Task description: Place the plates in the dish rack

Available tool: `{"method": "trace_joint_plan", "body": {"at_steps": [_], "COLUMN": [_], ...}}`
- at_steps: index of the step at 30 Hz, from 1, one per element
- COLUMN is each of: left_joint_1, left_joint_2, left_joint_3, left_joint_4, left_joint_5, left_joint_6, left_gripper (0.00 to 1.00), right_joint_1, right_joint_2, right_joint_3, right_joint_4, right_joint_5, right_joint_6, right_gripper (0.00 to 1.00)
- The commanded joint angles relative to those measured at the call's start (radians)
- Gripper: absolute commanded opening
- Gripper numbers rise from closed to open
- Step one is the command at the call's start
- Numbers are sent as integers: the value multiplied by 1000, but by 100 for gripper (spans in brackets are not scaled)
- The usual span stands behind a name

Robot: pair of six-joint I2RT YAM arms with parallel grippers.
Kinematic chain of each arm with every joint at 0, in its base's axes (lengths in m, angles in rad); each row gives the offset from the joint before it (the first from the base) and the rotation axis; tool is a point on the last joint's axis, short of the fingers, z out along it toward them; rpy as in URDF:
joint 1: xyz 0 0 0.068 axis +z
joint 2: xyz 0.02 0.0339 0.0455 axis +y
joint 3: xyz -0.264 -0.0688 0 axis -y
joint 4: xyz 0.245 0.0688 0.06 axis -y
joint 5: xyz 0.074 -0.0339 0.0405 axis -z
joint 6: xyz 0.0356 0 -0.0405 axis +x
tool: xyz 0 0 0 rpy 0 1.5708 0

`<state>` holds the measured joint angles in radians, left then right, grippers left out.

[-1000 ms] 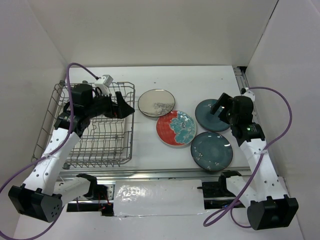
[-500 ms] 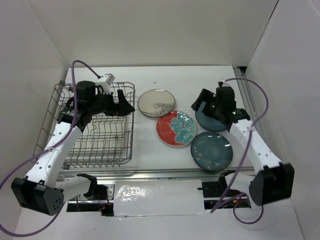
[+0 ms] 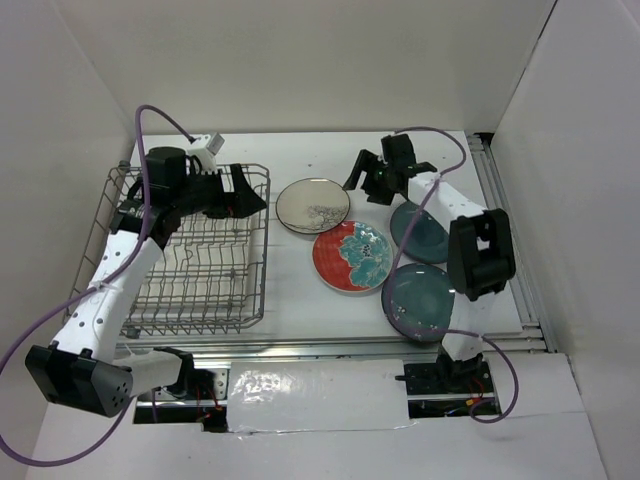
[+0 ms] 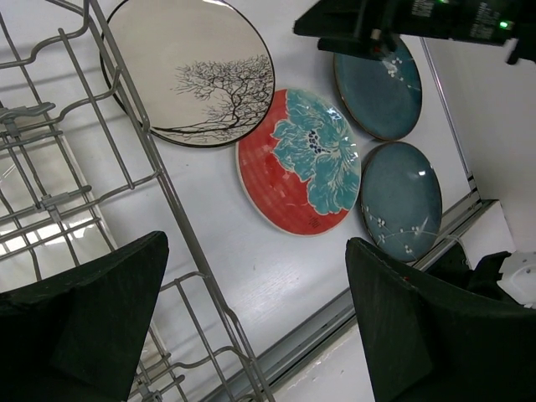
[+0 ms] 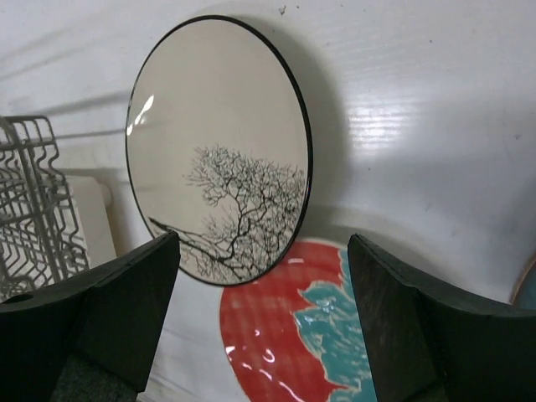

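Four plates lie flat on the white table. They are a cream plate [image 3: 313, 205] with a tree pattern, a red plate [image 3: 352, 256] with teal flowers, and two dark teal plates, far [image 3: 424, 233] and near [image 3: 423, 302]. The wire dish rack [image 3: 264, 262] stands at the left with no plate in it. My left gripper [image 3: 248, 195] is open and empty above the rack's far right corner. My right gripper [image 3: 362, 182] is open and empty, just right of the cream plate. The right wrist view shows the cream plate [image 5: 218, 142] and red plate [image 5: 293, 335] past the open gripper [image 5: 264, 241].
The left wrist view looks down past its open gripper [image 4: 255, 243] at the rack's side wires [image 4: 126, 151], all the plates and the right arm [image 4: 402, 21]. White walls enclose the table on three sides. A metal rail [image 3: 505, 210] runs along the right edge.
My right arm has swung from over the far teal plate toward the far left, its gripper now beside the cream plate. My left gripper has shifted slightly farther back over the rack.
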<state>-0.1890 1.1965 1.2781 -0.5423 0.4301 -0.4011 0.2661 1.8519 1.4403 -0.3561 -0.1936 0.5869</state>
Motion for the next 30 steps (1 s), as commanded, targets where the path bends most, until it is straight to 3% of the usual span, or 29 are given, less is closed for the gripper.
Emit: {"method": "trace_joint_plan", "body": {"at_steps": [1, 10, 21, 25, 30], "left_joint_1": [11, 13, 14, 16, 16], "left_joint_2": [14, 6, -32, -26, -8], "left_joint_3": [58, 47, 29, 30, 33], "left_joint_4": [-4, -15, 4, 4, -7], "left_joint_5": [24, 33, -2, -20, -17], "left_joint_6": [-8, -10, 31, 45, 62], "left_gripper": [99, 99, 99, 99, 99], "right_joint_1": [2, 2, -22, -21, -27], "right_joint_2": [91, 262, 372, 388, 411], "right_joint_3": [136, 285, 305, 290, 295], "right_joint_4": [2, -72, -75, -41, -17], "right_joint_5": [-58, -75, -194, -240, -270], "right_joint_6": [19, 24, 62, 83, 105], "right_gripper": [87, 84, 82, 76, 57]}}
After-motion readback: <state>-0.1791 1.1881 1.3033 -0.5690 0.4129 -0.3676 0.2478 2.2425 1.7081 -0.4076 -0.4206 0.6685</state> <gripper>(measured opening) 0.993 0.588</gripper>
